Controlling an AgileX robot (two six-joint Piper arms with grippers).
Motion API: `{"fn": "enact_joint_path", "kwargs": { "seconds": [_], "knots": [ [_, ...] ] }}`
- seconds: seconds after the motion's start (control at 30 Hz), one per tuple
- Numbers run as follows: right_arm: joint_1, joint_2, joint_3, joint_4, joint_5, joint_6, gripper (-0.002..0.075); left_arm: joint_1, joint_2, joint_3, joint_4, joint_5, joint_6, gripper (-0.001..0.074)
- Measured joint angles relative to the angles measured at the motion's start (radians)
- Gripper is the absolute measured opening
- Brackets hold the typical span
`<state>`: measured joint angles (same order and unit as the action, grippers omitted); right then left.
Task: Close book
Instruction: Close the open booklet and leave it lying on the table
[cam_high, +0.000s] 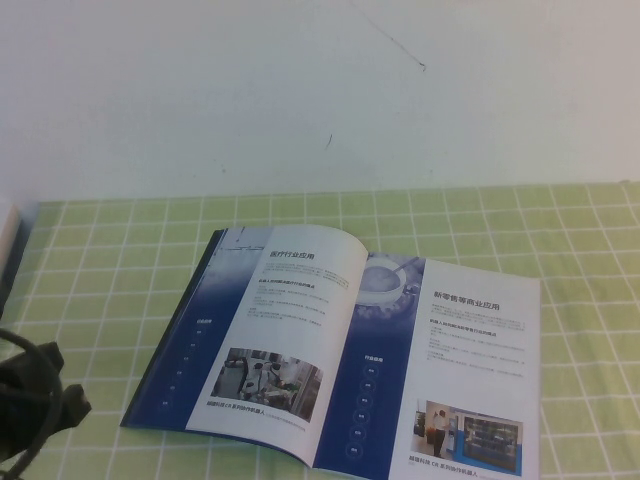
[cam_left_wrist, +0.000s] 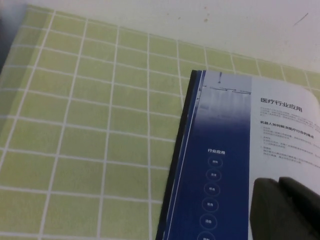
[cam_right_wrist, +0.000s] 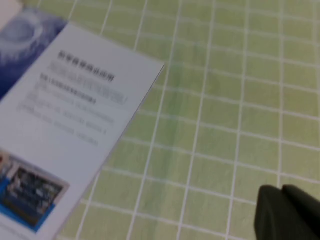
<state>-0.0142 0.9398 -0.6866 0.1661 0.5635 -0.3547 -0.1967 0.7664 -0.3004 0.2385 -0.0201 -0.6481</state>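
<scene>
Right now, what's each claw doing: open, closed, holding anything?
Left claw: by the left page of the open book; open or closed cannot be told.
Right claw: over the green checked cloth, right of the book; cannot be told.

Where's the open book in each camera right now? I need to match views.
High view: the open book lies centre on the green checked cloth; left hand at lower left, right hand unseen.
Left wrist view: its blue-edged left page, with the left hand in the foreground.
Right wrist view: its white right page; right hand over bare cloth.
Shared landmark: the green checked cloth.
</scene>
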Motion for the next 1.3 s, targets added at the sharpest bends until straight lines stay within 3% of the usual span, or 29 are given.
{"fn": "enact_joint_path", "kwargs": {
  "seconds": [0.13, 0.4, 0.57, 0.83, 1.17, 1.3],
  "knots": [
    [0.000, 0.165, -0.093, 0.093, 0.073, -0.220, -0.0003, -0.021, 0.025, -0.069, 0.051, 0.086, -0.011, -0.0004],
    [0.011, 0.400, -0.283, 0.383, 0.205, -0.416, -0.0003, -0.203, 0.072, -0.374, 0.034, 0.556, 0.188, -0.0004],
    [0.097, 0.513, -0.374, 0.436, 0.212, -0.462, -0.0003, -0.249, 0.168, -0.501, -0.058, 0.724, 0.343, -0.0004],
    [0.253, 0.691, -0.404, 0.408, 0.156, -0.491, -0.0003, -0.249, 0.358, -0.565, -0.129, 0.760, 0.428, -0.0004],
    [0.269, 0.935, -0.408, 0.380, 0.142, -0.491, -0.0003, -0.249, 0.567, -0.689, -0.051, 0.709, 0.454, -0.0004],
    [0.269, 1.005, -0.410, 0.347, 0.144, -0.491, -0.0003, -0.209, 0.687, -0.760, -0.031, 0.717, 0.444, -0.0004]
  ]
}}
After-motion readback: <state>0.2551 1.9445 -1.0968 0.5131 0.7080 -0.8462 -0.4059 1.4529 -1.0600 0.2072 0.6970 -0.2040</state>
